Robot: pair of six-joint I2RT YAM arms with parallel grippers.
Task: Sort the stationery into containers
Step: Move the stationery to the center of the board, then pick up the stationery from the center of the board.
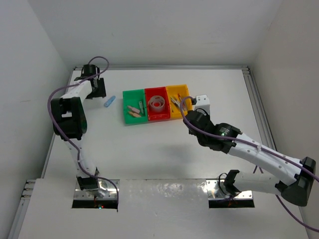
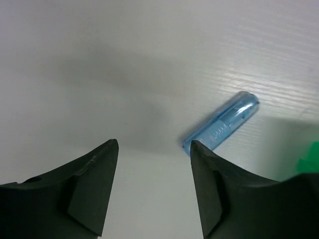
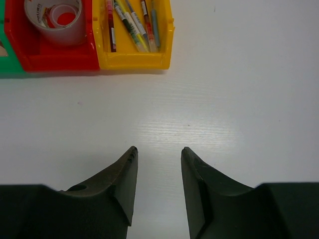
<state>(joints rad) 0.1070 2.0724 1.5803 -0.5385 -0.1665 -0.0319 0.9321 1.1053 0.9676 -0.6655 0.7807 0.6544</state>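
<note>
A short translucent blue piece [image 1: 109,102] lies on the white table left of the bins; it also shows in the left wrist view [image 2: 222,127], just past my right fingertip. My left gripper [image 2: 153,144] is open and empty beside it. The green bin [image 1: 133,106] holds pale pieces. The red bin [image 1: 157,103] holds tape rolls [image 3: 56,20]. The yellow bin [image 1: 178,101] holds several pens [image 3: 130,22]. My right gripper [image 3: 158,149] is open and empty, over bare table just in front of the yellow bin [image 3: 132,57].
The white housing on my right wrist shows right of the yellow bin. Walls enclose the table on three sides. The left arm [image 1: 70,112] reaches along the left side; the right arm [image 1: 249,149] crosses the right half.
</note>
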